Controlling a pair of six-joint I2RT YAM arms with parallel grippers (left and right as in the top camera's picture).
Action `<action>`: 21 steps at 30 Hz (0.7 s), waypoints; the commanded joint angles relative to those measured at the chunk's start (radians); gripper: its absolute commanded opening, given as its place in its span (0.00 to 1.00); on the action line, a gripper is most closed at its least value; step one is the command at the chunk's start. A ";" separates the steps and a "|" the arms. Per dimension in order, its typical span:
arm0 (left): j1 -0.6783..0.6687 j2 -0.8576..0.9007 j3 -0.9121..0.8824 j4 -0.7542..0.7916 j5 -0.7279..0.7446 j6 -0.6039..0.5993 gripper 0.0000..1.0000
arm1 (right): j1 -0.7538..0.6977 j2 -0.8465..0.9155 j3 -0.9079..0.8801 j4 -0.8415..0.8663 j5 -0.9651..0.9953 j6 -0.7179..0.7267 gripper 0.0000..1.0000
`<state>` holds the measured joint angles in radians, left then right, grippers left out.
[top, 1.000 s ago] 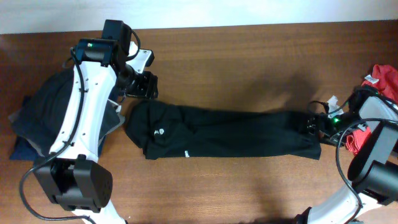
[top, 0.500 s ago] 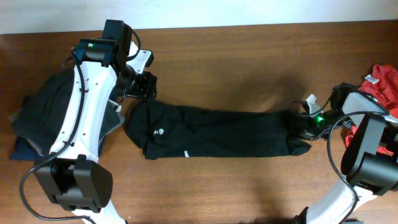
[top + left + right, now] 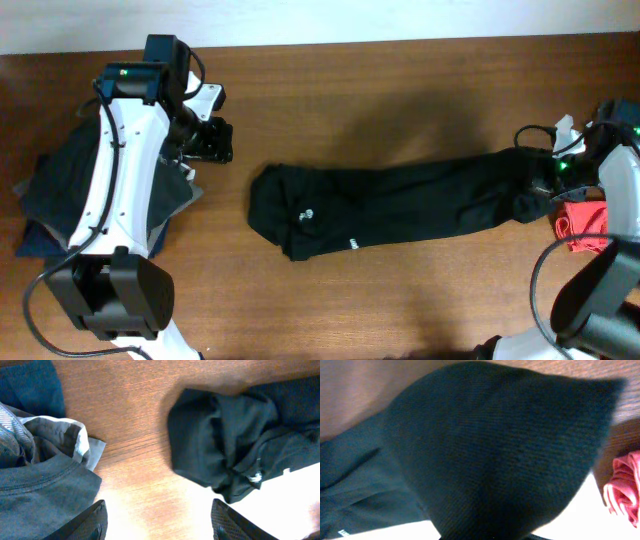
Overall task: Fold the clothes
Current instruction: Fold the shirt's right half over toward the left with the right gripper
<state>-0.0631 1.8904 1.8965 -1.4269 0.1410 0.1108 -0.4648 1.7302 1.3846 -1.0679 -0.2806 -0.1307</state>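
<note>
The clothes (image 3: 400,205) lie as one long black band across the middle of the table (image 3: 400,80), running from a rounded left end to a bunched right end that rises slightly toward the far side. A small white tag (image 3: 307,213) and a tiny white label (image 3: 354,243) show near the left end.

My right gripper (image 3: 548,180) is clamped tight on the right end. In my right wrist view the black fabric (image 3: 485,450) is drawn up into a peak that fills about half the picture and hides my fingers.

Just beside that end, at the table's right edge, sits a red cloth (image 3: 585,220), so room is tight there.

My left gripper (image 3: 212,140) stands with its jaws well apart and nothing between them. It is over bare wood, off the far-left corner of the band and touching no cloth.

The grey pile (image 3: 60,180) sits at the table's left edge, with a strip of bare wood between it and the garment's left end (image 3: 225,440). Bare wood also runs along the band's far and near sides.
</note>
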 commanded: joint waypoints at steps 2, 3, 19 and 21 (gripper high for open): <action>0.002 -0.023 0.006 -0.004 -0.007 -0.005 0.66 | 0.089 -0.024 0.007 -0.042 0.023 0.019 0.04; 0.002 -0.023 0.006 -0.004 -0.007 -0.005 0.66 | 0.113 -0.024 0.007 -0.052 0.023 0.025 0.04; 0.002 -0.025 0.006 -0.029 -0.007 -0.006 0.66 | 0.600 0.017 0.006 0.014 0.069 0.235 0.04; 0.002 -0.026 0.006 -0.033 -0.006 -0.006 0.66 | 0.632 0.043 0.006 0.031 0.071 0.279 0.05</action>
<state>-0.0643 1.8904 1.8965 -1.4532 0.1379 0.1108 0.1280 1.7363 1.3849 -1.0489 -0.2329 0.0761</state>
